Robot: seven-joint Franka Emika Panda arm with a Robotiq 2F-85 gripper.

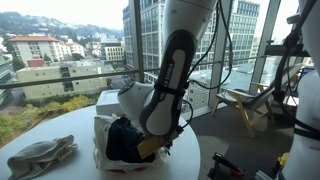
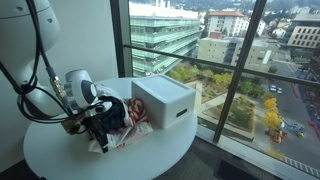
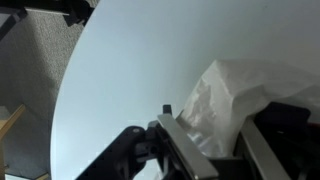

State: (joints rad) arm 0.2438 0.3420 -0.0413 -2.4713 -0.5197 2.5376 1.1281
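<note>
My gripper (image 3: 212,128) is down on a round white table (image 2: 60,162), at a crumpled white plastic bag (image 3: 238,88). The bag's film fills the gap between my two fingers, which are part open. In both exterior views the bag (image 1: 104,143) (image 2: 128,134) lies in the middle of the table with dark contents inside, and my gripper (image 1: 152,146) (image 2: 95,126) is pressed against its side. Part of the bag is hidden by my arm.
A white box (image 2: 163,100) stands behind the bag near the window edge of the table; it also shows in an exterior view (image 1: 110,99). A grey cloth (image 1: 40,156) lies at the table's front. A wooden chair (image 1: 245,106) stands by the glass wall.
</note>
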